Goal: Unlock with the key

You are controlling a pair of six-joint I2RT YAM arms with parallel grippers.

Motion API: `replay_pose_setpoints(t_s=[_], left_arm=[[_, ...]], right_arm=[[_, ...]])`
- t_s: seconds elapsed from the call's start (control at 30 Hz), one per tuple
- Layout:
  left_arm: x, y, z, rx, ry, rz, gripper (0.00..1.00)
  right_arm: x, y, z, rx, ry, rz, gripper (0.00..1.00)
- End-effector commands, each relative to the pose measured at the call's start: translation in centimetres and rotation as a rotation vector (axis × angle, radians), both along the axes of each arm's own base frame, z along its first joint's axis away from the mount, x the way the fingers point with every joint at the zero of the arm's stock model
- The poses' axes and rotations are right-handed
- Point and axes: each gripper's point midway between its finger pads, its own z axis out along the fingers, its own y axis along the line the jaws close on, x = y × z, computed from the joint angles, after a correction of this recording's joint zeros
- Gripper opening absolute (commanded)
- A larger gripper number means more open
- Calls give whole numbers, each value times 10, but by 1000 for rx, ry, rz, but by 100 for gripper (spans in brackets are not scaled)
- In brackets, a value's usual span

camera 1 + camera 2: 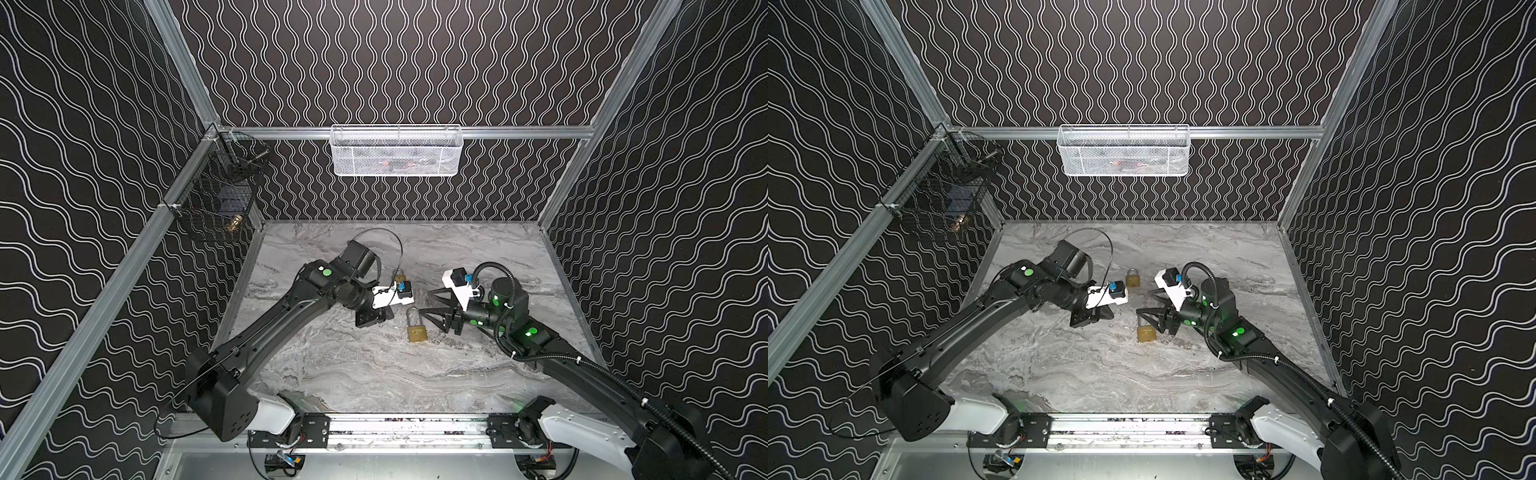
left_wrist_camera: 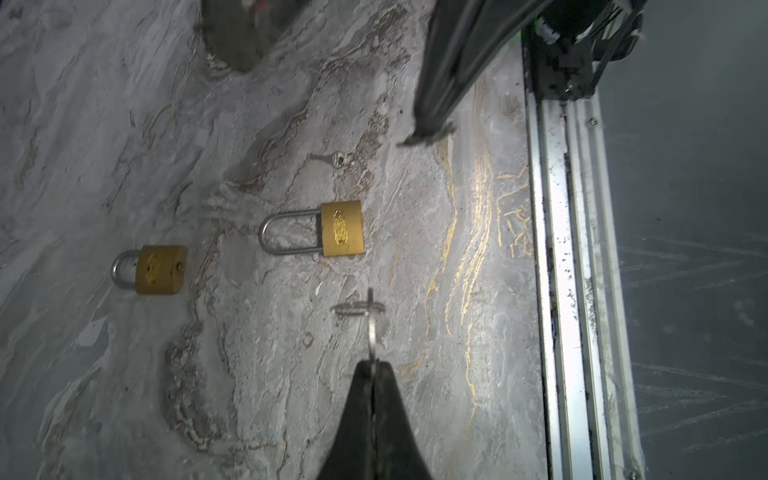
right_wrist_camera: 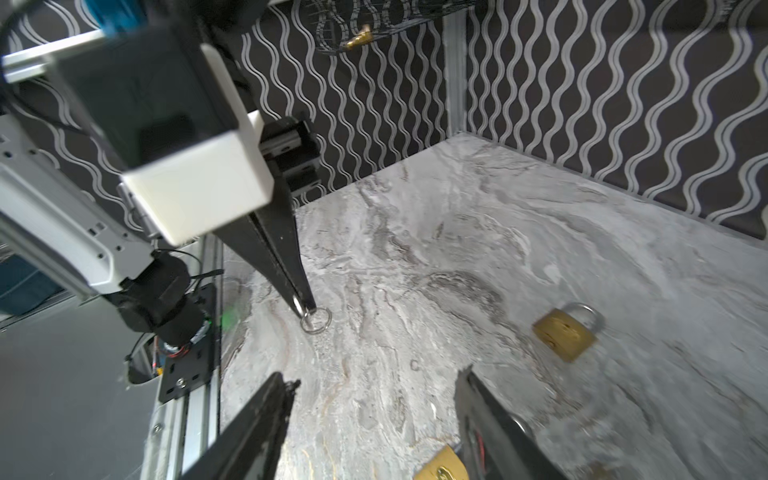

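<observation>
Left tool (image 2: 374,368): together, clamped on the key (image 2: 372,332) and held low over the counter (image 2: 124,124); a key ring (image 2: 357,308) hangs at the key's far end. I cannot tell which end of the key faces outward.
Right tool (image 3: 378,376): apart, with nothing between the fingers gripped. It sits at the shackle end of the long-shackle padlock (image 1: 417,330); whether a finger touches the lock is not clear.
Long-shackle padlock: flat on the counter between the two arms, shackle seated in the brass body.
Short padlock (image 1: 400,277): farther back on the counter, apart from both arms.
Loose key (image 2: 330,158): lies on the counter beside the long-shackle padlock, untouched.
Step in hand: the key is secured but the lock is not yet braced — this looks like the approach to the key held in the left tool.
Next move: Right tool needs to close on the key held in the left tool. The key blade must then line up with the padlock's keyway end — square, not angled — before any push or turn.
</observation>
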Motion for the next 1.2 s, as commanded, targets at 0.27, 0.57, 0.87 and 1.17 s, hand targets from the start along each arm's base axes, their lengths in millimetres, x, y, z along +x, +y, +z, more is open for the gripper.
replay_pose_setpoints(t_s=[0.27, 0.57, 0.87, 1.17], left_arm=[[-9, -9, 6, -61, 11, -84, 0], [-9, -10, 8, -85, -6, -89, 0], [-11, -12, 9, -99, -6, -102, 0], [-10, -11, 10, -103, -23, -100, 0]], right_arm=[[-22, 28, 18, 38, -56, 168, 58], [-26, 36, 16, 37, -42, 193, 54], [-22, 49, 8, 4, -21, 208, 42], [-17, 51, 3, -19, -9, 193, 17]])
